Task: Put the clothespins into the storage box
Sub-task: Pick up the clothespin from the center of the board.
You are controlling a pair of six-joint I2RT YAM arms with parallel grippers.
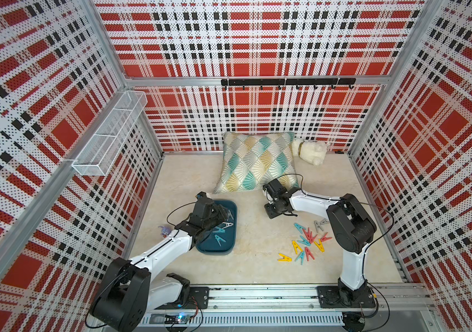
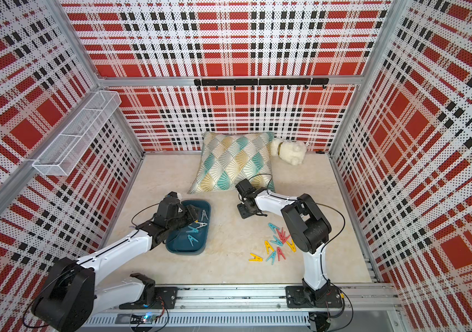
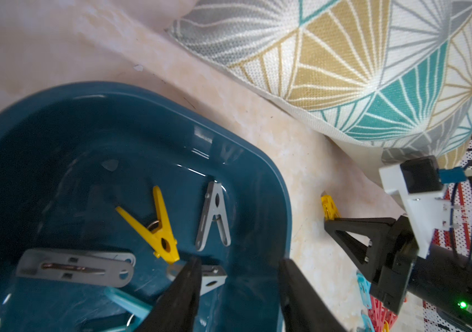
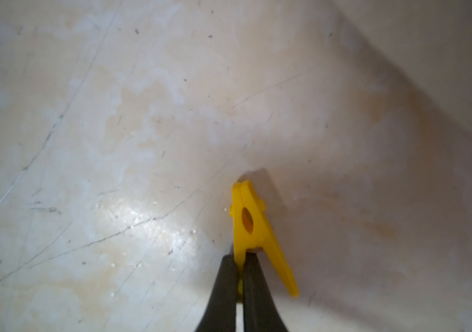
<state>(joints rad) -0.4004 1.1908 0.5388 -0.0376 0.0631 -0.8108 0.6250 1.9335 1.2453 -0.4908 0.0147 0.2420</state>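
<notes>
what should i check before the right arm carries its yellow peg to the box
1. Grip: right gripper shut on the yellow clothespin, by one leg: ok.
2. Clothespin lifted off the table: cannot tell; its tip looks close to the surface.
3. Drop zone over the storage box: not ok; the left gripper hangs over it.
4. Left gripper empty: ok; jaws open, nothing between them.
5. Room in the box: ok; few clothespins inside.

1. We see a dark teal storage box (image 1: 230, 235).
2. The clothespins (image 1: 304, 240) are yellow, teal, red and grey (the yellow clothespin (image 4: 250, 221) looks brightest to us).
3. The cushion (image 1: 257, 161) shows teal, mustard and grey fans on white.
4. The walls (image 1: 257, 43) wear red, black and white plaid.
</notes>
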